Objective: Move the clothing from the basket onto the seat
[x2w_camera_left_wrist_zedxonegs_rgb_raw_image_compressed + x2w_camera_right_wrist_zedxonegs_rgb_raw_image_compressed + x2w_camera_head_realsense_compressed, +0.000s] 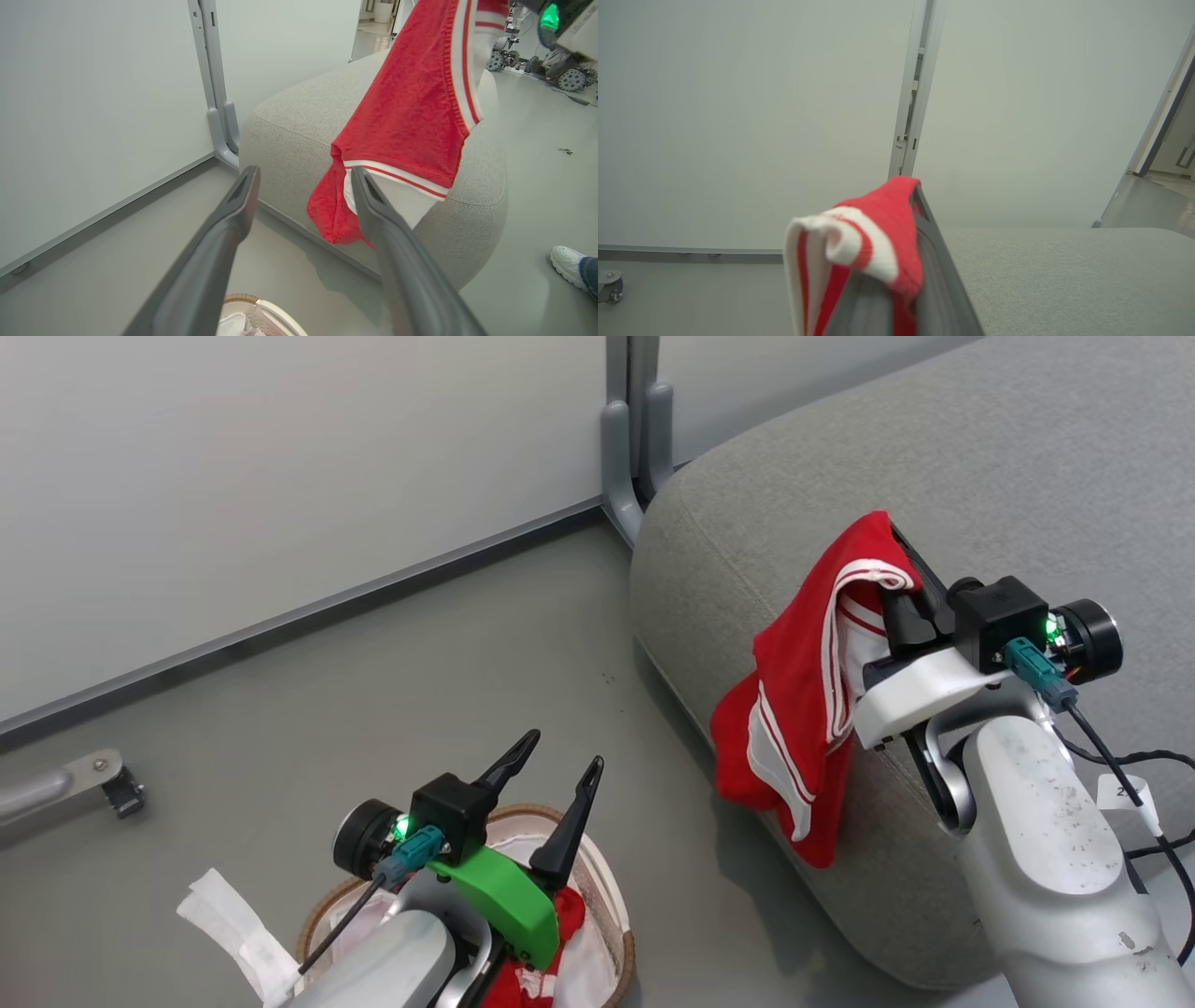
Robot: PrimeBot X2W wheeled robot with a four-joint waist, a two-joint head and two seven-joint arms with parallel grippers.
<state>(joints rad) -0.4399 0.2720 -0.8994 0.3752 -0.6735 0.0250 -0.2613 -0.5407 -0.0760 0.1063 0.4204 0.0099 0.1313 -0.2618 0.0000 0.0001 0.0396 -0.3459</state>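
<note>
Right gripper [898,546]: clenched on the clothing, its two dark fingers pressed together with a fold of red fabric pinched between them and bunched over their tips.
Clothing [803,691]: a red garment with white striped trim and white panels. It hangs from the right jaws, draping down and to their left, and its lowest corner dangles well below the fingertips.
Clothing against the seat: in the head view the hanging part lies in front of the seat's rounded side. From where I stand I cannot tell whether it brushes the upholstery or hangs just clear of it.
Seat [980,476]: a big grey cushion. Its flat top stretches away beyond and to the right of the right jaws, and its rounded corner sits under them.
Left gripper [567,749]: released, with the fingers splayed wide and nothing between them, tips pointing up and away from the basket.
Basket [611,896]: directly under the left jaws. Its brown rim curves round behind the green wrist piece, and the cream wall shows on the right side.
Red fabric in the basket [565,910]: a bit of red and white cloth lying inside, below the left jaws and not touched by them.
White cloth [233,915]: spills over the basket's rim, off to the left of the left jaws.
Beyond the left jaws: in the left wrist view the held clothing hangs just past the right-hand fingertip, with the seat's corner behind it.
Shoe [567,263]: a person's white trainer on the floor, far right of the left jaws.
</note>
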